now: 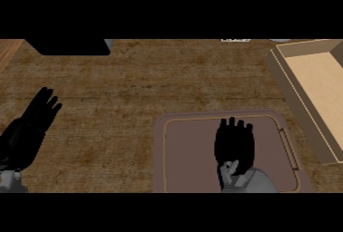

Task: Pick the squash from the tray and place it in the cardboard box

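A brown tray (pixel 181 149) with a thin tan rim line lies on the counter at the lower middle of the head view. My right hand (pixel 234 142) hovers flat over the tray's middle with its fingers straight, pointing away from me. No squash shows; the hand may hide it. The cardboard box (pixel 315 86) stands open at the right edge, its tan floor bare. At the left edge my left hand (pixel 33 120) rests open, fingers up, over the wooden counter.
A black object (pixel 70 46) sits at the counter's far left. A small white item (pixel 235 40) and a pale round edge (pixel 281 40) show at the far edge. Wooden counter top (pixel 134 90) stretches between hands, tray and box.
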